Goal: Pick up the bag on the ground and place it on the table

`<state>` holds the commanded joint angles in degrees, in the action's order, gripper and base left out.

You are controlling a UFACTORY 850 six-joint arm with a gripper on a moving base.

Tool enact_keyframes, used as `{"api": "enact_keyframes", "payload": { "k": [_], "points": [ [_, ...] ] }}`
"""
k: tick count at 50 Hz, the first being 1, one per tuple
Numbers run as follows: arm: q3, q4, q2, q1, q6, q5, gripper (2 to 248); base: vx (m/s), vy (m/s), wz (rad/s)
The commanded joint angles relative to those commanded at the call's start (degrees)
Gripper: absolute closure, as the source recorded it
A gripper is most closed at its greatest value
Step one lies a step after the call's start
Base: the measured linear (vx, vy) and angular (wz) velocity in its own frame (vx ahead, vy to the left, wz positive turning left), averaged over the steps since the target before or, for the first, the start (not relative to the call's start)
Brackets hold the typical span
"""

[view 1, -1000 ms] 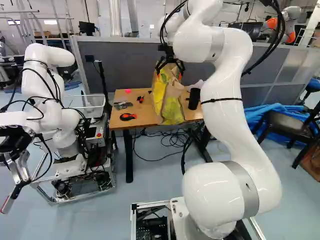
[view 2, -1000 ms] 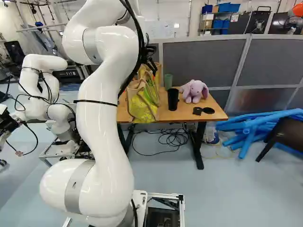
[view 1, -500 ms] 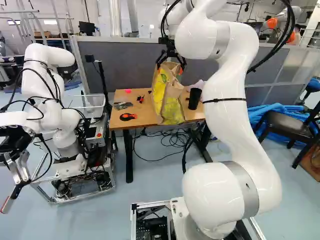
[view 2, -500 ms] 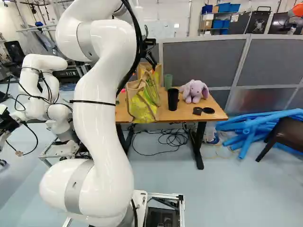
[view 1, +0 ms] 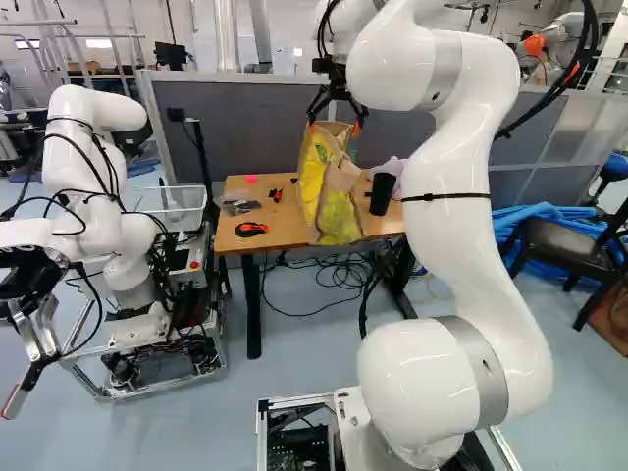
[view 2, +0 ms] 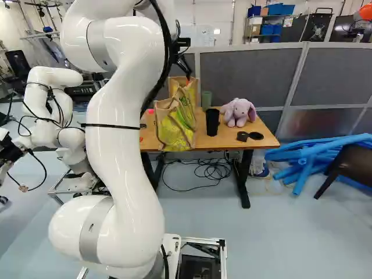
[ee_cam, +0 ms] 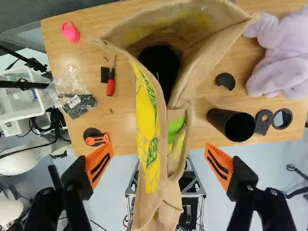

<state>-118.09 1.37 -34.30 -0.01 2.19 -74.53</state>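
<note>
- Grey partition (view 2: 250,75) with pale metal framing, some lower panels shinier than the upper ones.
- White wall (view 2: 200,34) beyond the partition, a silver vertical duct (view 1: 226,34) in front of it.
- Shelving (view 2: 265,16) behind the partition, bearing blue bins (view 2: 281,9).
- Smooth, pale blue-grey floor (view 2: 290,244) on the partition's near side.
- Dark chair (view 1: 559,245) in front of the partition, near its right-hand stretch.
- Small bright rectangles (view 1: 99,43) of light beyond the partition's left end.

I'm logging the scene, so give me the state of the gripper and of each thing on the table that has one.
Gripper: open, fingers apart on either side of the bag
Yellow-and-tan shopping bag: upright, mouth open
Black cup: upright, open-topped
Green cup: upright
Purple plush bunny: sitting up
Red-handled screwdriver: lying down
</note>
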Motion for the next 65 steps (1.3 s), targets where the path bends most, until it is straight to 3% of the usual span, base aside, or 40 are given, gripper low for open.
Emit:
{"api": "enact_keyframes", "payload": {
  "k": [65],
  "points": [
    [0.0, 0.0, 0.1, 0.0, 0.0, 0.0, 3, -0.027, -0.001, 0.004]
  ]
}}
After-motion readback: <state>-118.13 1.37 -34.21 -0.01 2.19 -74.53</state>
